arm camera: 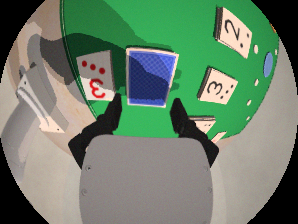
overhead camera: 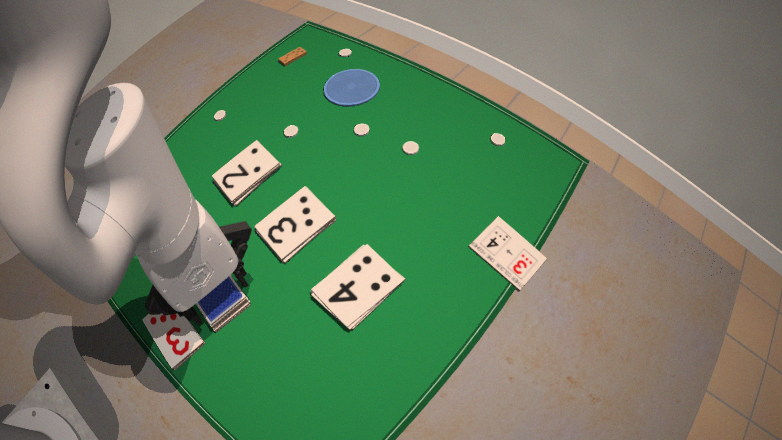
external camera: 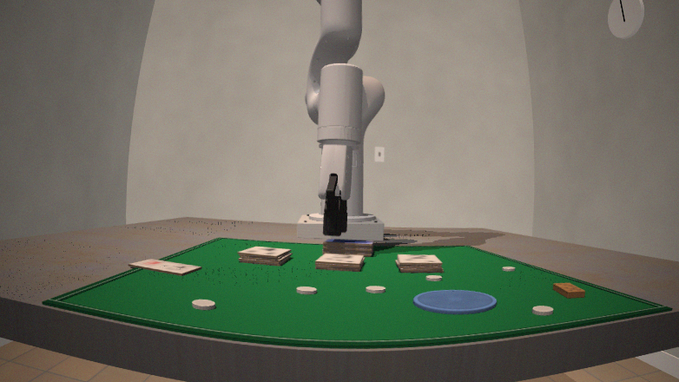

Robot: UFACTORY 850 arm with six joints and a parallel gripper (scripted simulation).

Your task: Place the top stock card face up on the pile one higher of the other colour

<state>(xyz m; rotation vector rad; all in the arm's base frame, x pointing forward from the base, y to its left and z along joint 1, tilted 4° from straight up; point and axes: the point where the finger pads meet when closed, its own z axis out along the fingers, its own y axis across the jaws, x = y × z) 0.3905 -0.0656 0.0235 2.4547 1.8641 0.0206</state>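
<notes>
The gripper [overhead camera: 218,298] [external camera: 335,232] [arm camera: 147,100] is open and empty, pointing down over the stock, with a fingertip toward each long side. The face-down stock [overhead camera: 223,304] [external camera: 348,248] [arm camera: 151,75] has a blue-backed top card, partly shaded. The waste [overhead camera: 174,342] [arm camera: 96,75] lies beside it, showing a red 3. The black 2 pile [overhead camera: 247,170] [external camera: 418,262] [arm camera: 233,31], black 3 pile [overhead camera: 295,223] [external camera: 339,261] [arm camera: 218,86] and black 4 pile [overhead camera: 358,285] [external camera: 264,254] stand in a row. The stock's top card's face is hidden.
A rule card [overhead camera: 508,252] [external camera: 165,266] lies across the edge of the green cloth [overhead camera: 437,218] [external camera: 266,318]. A blue disc [overhead camera: 351,87] [external camera: 454,301], an orange-brown domino [overhead camera: 292,56] [external camera: 569,290] and several white discs lie beyond the piles.
</notes>
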